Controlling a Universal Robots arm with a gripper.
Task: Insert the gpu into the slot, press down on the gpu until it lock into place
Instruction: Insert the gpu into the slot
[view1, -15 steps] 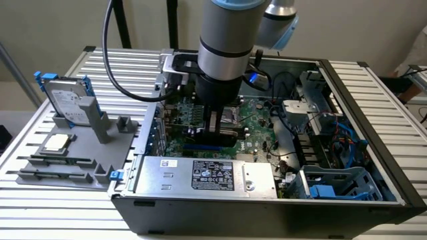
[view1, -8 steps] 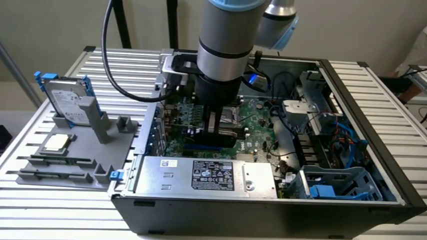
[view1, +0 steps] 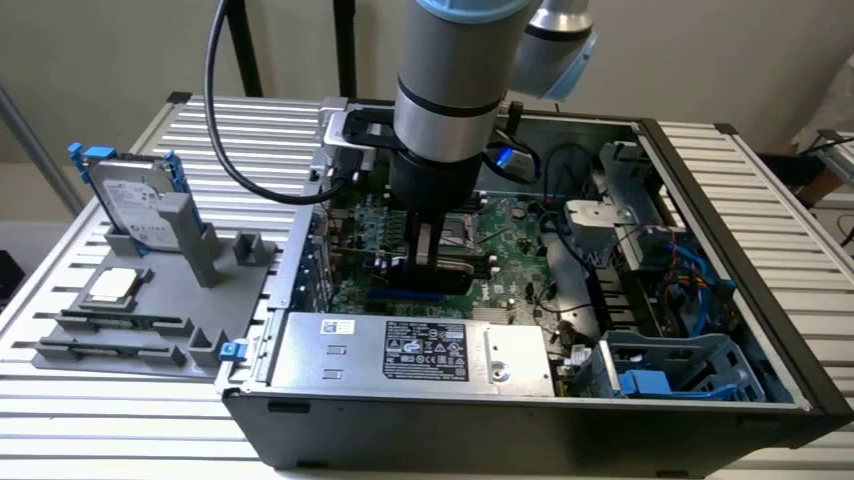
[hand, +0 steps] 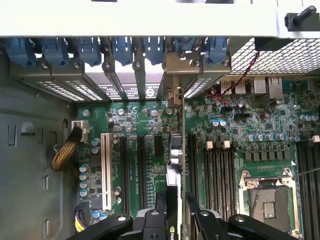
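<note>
your gripper (hand: 176, 207) pinched the gpu (hand: 174, 162) at the slot (view1: 400, 296); you seemed mid-insertion, and seating needed a square push.

A: Which inscriptions are legible?
B: None. Black label (view1: 427, 350), silver power-supply box (view1: 327, 345): white print too small to read.
A: White stickers (hand: 131, 91) on the bracket row; green mark (hand: 172, 229) on the gpu (hand: 173, 197)?
B: Likewise illegible.

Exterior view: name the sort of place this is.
Likely a robotics bench for PC assembly: open computer case on a slatted table, grey parts fixture beside it, end effector holding the gpu.
</note>
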